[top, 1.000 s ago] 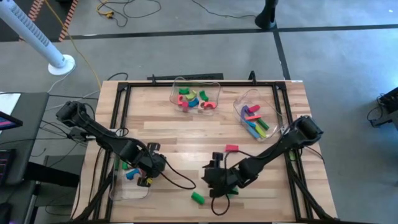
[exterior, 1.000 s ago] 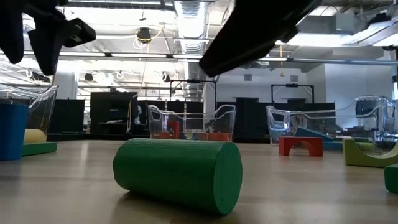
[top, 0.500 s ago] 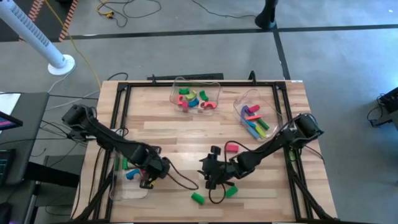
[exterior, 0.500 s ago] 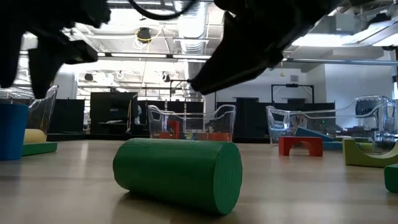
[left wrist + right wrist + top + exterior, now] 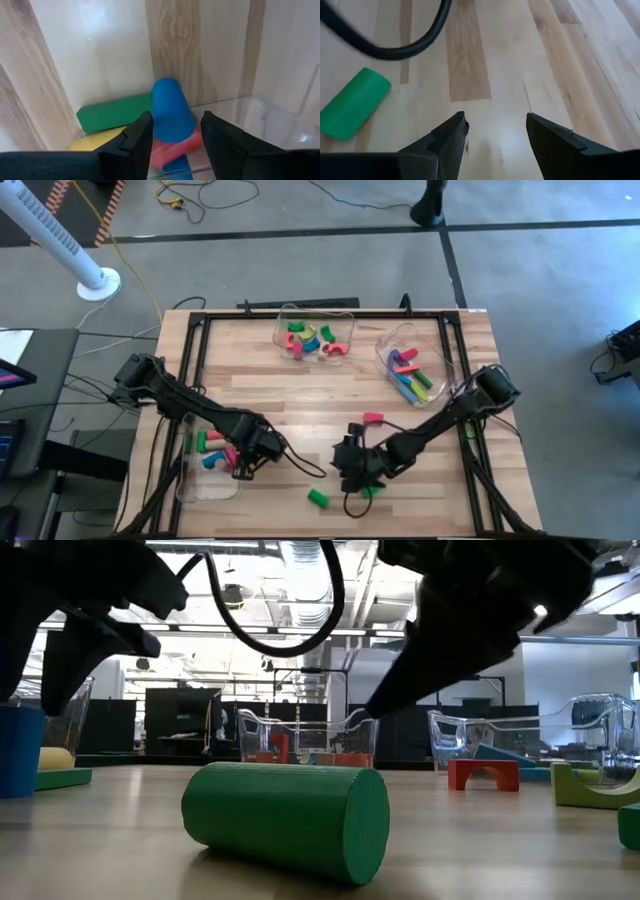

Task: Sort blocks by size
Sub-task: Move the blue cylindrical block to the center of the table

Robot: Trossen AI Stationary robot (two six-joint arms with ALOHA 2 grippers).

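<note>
One green cylinder (image 5: 317, 498) loose on desk (image 5: 300, 395), near right end effector (image 5: 352, 477), released, empty. Likely light, stiff, prone to rolling; best gripped across curved sides. Left end effector (image 5: 243, 469) parted, empty, over bin (image 5: 185, 486).

No readable text, label, brand, number or sign appears in any view.

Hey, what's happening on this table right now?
A two-armed robot is sorting toy blocks into clear bins. The left end effector hovers open and empty at the near-left bin, above a blue cylinder. The right end effector hangs open over bare table near a loose green cylinder.
</note>
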